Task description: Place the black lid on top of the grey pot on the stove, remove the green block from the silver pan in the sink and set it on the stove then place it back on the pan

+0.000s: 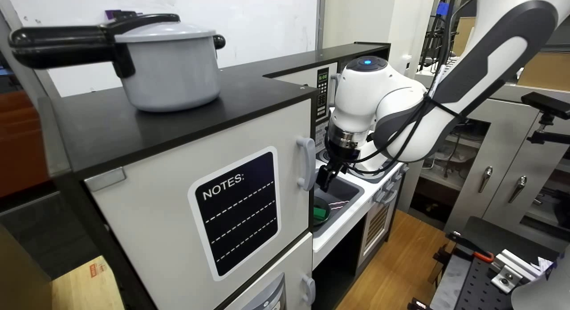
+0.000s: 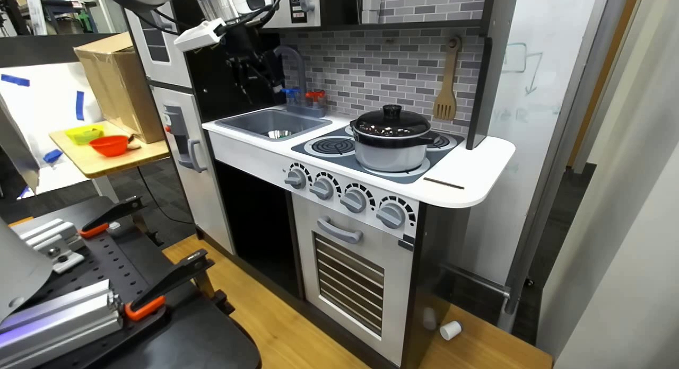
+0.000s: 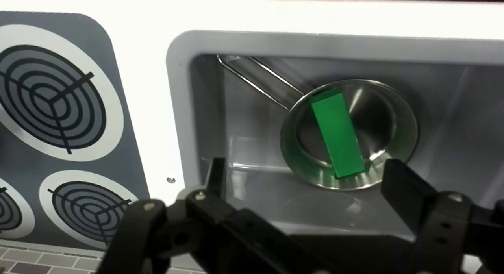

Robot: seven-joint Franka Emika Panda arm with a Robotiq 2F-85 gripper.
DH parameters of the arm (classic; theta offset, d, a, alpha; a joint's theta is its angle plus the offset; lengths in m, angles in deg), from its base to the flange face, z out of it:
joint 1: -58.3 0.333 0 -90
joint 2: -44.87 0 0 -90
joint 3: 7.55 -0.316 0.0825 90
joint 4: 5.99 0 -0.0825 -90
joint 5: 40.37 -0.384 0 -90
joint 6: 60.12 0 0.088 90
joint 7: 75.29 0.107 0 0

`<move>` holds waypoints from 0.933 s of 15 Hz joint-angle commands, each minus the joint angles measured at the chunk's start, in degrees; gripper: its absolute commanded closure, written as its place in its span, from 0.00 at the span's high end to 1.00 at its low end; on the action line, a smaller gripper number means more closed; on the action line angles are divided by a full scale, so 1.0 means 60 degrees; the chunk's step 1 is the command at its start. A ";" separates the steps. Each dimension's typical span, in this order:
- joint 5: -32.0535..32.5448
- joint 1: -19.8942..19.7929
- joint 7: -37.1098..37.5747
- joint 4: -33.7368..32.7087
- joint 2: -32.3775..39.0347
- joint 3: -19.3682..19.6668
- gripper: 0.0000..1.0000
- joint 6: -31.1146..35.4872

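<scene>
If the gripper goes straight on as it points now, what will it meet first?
Probably the pan or the block in it; depth in the wrist view does not settle which.

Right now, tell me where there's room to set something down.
Free: the rounded white counter end beside the dark grey stove; the black-ringed burner between the lidded grey pot and grey sink. Crowded: that sink, where a silver metal pan holds the green rectangular block, black tool overhead.

We see a green block [image 3: 338, 134], a silver pan [image 3: 376, 120], a black lid [image 2: 391, 125], a grey pot [image 2: 390, 157] and a grey brick-patterned backsplash [image 2: 371, 72]
</scene>
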 commanded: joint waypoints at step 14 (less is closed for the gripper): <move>-0.1715 0.0406 -0.2541 -0.0876 0.1261 0.0224 1.00 0.0320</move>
